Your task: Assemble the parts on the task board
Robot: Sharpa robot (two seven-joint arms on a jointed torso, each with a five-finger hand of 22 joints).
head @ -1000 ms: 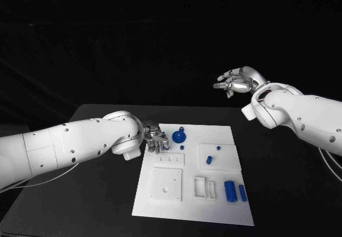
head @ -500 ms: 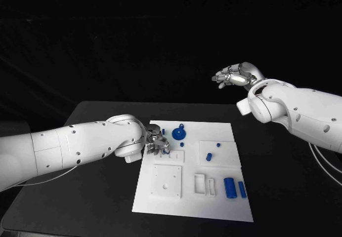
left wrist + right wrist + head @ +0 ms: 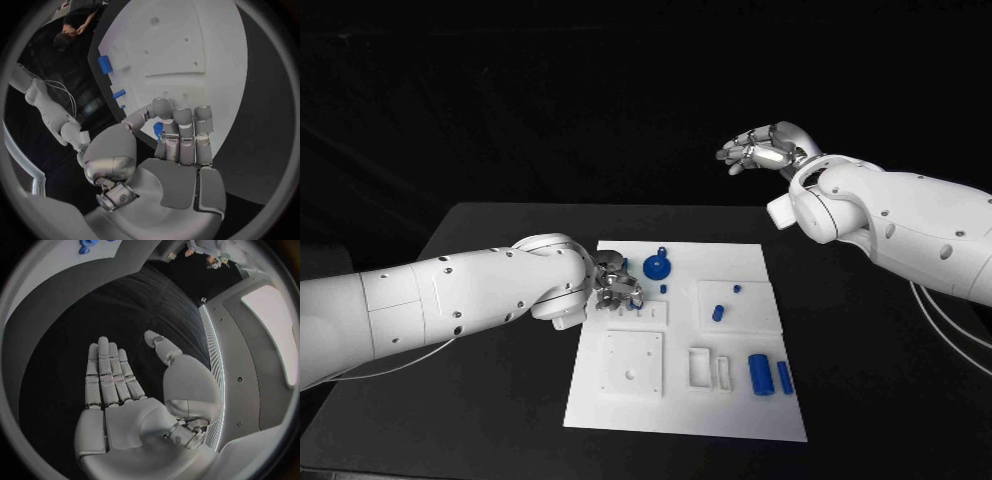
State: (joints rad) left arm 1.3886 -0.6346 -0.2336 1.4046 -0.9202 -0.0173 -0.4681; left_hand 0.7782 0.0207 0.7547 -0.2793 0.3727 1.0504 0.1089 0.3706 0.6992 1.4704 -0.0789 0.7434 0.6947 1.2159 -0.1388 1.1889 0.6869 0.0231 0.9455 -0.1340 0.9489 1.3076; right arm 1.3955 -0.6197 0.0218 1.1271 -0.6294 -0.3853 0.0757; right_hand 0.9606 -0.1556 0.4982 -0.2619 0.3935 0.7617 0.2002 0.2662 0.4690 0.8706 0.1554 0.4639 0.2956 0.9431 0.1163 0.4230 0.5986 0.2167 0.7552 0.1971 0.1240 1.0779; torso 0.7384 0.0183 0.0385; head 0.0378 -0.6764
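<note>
Starting at the left, a small blue part (image 3: 158, 129) is pinched in the left robot hand (image 3: 615, 290) over the task board's (image 3: 678, 415) left edge. Other blue parts, a round piece (image 3: 656, 266) and two cylinders (image 3: 770, 375), are judged still unassembled. The right robot hand (image 3: 122, 390) is held flat and empty, raised above the desk (image 3: 488, 400).
</note>
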